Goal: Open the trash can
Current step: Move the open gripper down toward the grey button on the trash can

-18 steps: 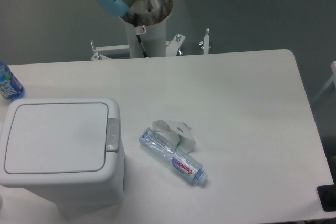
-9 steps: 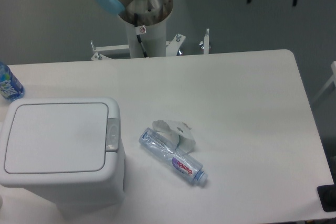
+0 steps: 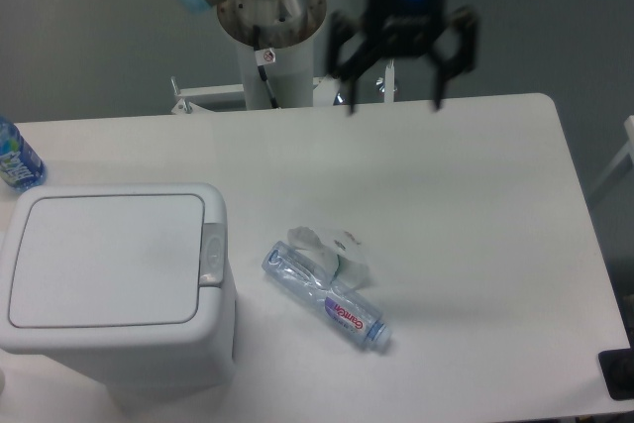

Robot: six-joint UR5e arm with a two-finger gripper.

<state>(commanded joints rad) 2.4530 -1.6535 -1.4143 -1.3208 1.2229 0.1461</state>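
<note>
Hovering high over the far edge of the surface [image 3: 475, 195], our claw [image 3: 393, 104] hangs with its two fingers spread wide and nothing between them. We see the trash can [image 3: 119, 284] at the near left corner, lid flat and closed, its grey push-button [image 3: 212, 255] on the right rim of the lid. From the claw, that button lies well apart, to the left and nearer. A crushed plastic bottle [image 3: 327, 296] lies to the right of the can.
</note>
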